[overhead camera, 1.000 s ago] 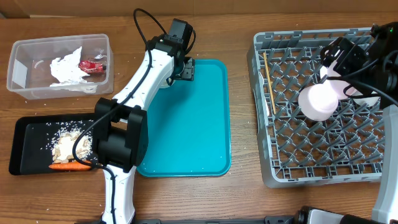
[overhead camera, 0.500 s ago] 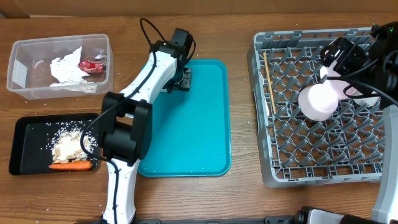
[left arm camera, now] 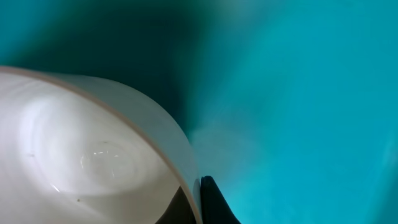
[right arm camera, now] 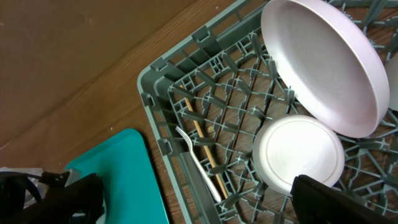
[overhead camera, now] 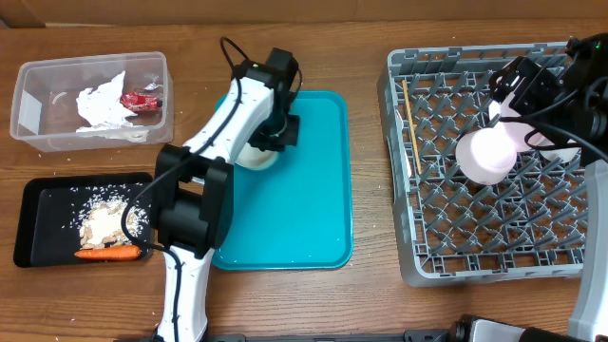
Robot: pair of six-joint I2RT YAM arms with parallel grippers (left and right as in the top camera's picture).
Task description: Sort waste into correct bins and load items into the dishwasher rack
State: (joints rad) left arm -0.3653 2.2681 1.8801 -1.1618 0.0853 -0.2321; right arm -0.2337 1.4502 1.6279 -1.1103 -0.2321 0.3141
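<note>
On the teal serving tray [overhead camera: 304, 209] my left gripper [overhead camera: 277, 131] is shut on the rim of a small white bowl [overhead camera: 249, 158]. In the left wrist view the bowl [left arm camera: 93, 155] fills the left side. Its wall is pinched between my two black fingers at the left gripper [left arm camera: 194, 191]. My right gripper [right arm camera: 202, 202] hangs open over the grey dishwasher rack [overhead camera: 427, 256], holding nothing. The rack holds a plate [right arm camera: 323, 62], an upturned bowl [right arm camera: 298, 152], a white fork [right arm camera: 200, 169] and chopsticks [overhead camera: 410, 123].
A clear tub [overhead camera: 38, 76] at the back left holds a crumpled napkin [overhead camera: 100, 104] and a red wrapper [overhead camera: 141, 98]. A black tray [overhead camera: 43, 204] nearer me holds beige scraps [overhead camera: 106, 220] and an orange carrot [overhead camera: 106, 254]. The left arm's base stands between the black tray and the teal tray.
My left gripper has moved toward the near side over the teal tray and shut on the bowl's rim. The right arm has not moved.
</note>
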